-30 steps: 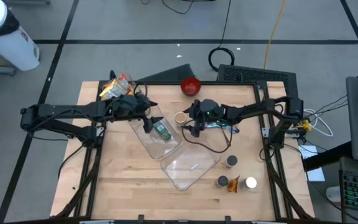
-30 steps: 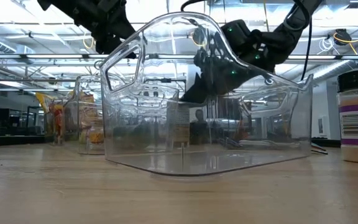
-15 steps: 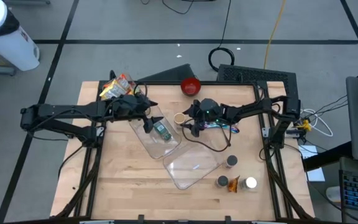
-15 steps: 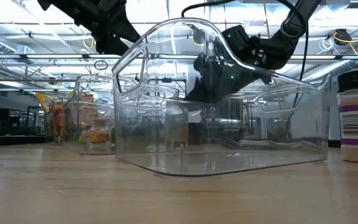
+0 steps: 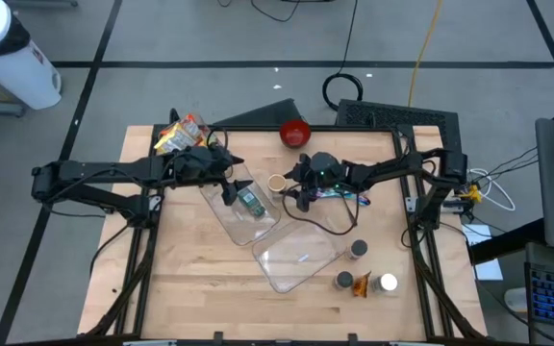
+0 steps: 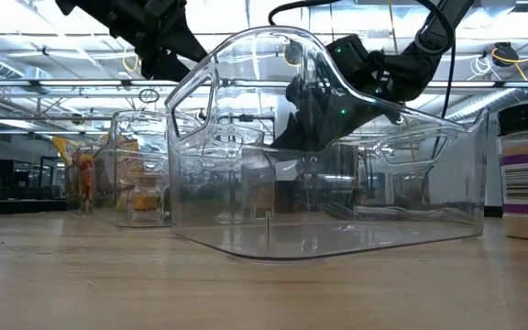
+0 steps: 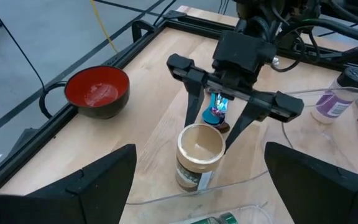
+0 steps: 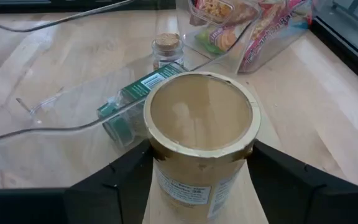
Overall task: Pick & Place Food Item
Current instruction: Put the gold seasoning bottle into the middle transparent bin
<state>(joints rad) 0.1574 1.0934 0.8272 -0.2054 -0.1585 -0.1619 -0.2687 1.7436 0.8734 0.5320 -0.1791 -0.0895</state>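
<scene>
Since a second ago, our right gripper (image 7: 217,127) has slid a little toward the left arm and drawn its fingers in around the jar (image 8: 199,146), and the near clear bin (image 5: 296,255) has shifted slightly on the table (image 5: 190,279). We now have one dark finger on each side of the jar, close to its label; we cannot tell whether they press it, so we do not call it held. The jar stands upright on the wood near the middle of the table, just beside the rim of the far bin (image 5: 243,207), with its pale lid on. Our left gripper (image 5: 227,183) hangs over that far bin with its fingers spread wide and nothing between them. A green bottle (image 5: 250,203) already lies inside the far bin; the near bin looks empty. A red bowl (image 5: 294,132) sits near the back edge, a snack bag (image 5: 178,134) at the back left corner, and three small spice jars (image 5: 359,274) near the front right. We judge the task early: the grasp is forming, and lifting, carrying and setting down the jar all remain.
</scene>
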